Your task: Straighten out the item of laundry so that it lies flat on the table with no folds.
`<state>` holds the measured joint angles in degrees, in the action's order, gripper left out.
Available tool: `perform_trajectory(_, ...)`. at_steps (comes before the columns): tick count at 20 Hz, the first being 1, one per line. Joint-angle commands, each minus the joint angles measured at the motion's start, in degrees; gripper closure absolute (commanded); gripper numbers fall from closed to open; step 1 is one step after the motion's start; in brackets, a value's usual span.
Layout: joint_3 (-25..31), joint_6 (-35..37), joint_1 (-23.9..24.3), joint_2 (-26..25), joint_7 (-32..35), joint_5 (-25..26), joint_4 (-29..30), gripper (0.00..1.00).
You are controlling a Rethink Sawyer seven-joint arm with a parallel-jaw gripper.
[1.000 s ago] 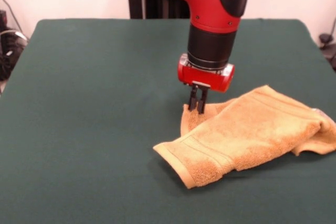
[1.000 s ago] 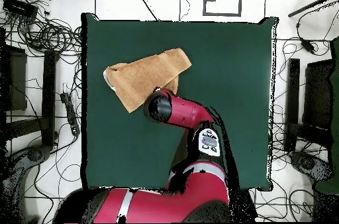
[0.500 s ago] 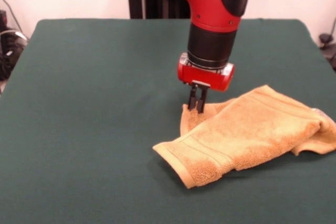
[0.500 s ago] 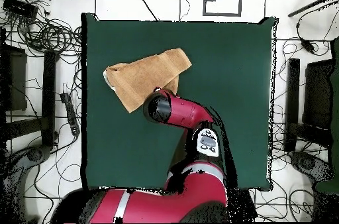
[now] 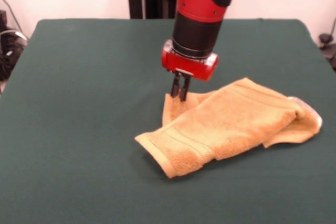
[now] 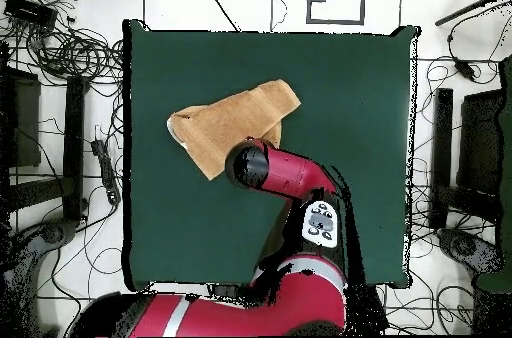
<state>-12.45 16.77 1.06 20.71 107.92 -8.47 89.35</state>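
Lying folded double on the table (image 5: 79, 77), orange-tan towel (image 5: 231, 124), one corner pinched in the closed jaws.

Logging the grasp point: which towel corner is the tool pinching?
The tool pinches the towel at its far back corner, behind the folded stack, not the near striped end or the tagged end at the right.

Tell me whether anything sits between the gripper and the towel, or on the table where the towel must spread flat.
Nothing visible does. The gripper is already at the towel, closed on its far edge. The towel lies folded over itself, and the green table around it holds nothing else in either view.
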Motion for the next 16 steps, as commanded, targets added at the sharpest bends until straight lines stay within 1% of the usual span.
perform_trajectory(1, -1.6, 8.0, 0.2, 0.4, 6.5, 1.9, 3.7, 1.0)
perform_trajectory(4, -1.4, 7.8, 2.0, 0.3, 5.0, 2.8, 3.6, 1.0)
perform_trajectory(11, -1.3, 9.2, 4.1, 0.4, 3.4, 4.5, 2.1, 1.0)
perform_trajectory(16, 0.5, 8.0, 7.8, 1.4, 0.9, 7.0, 3.3, 1.0)
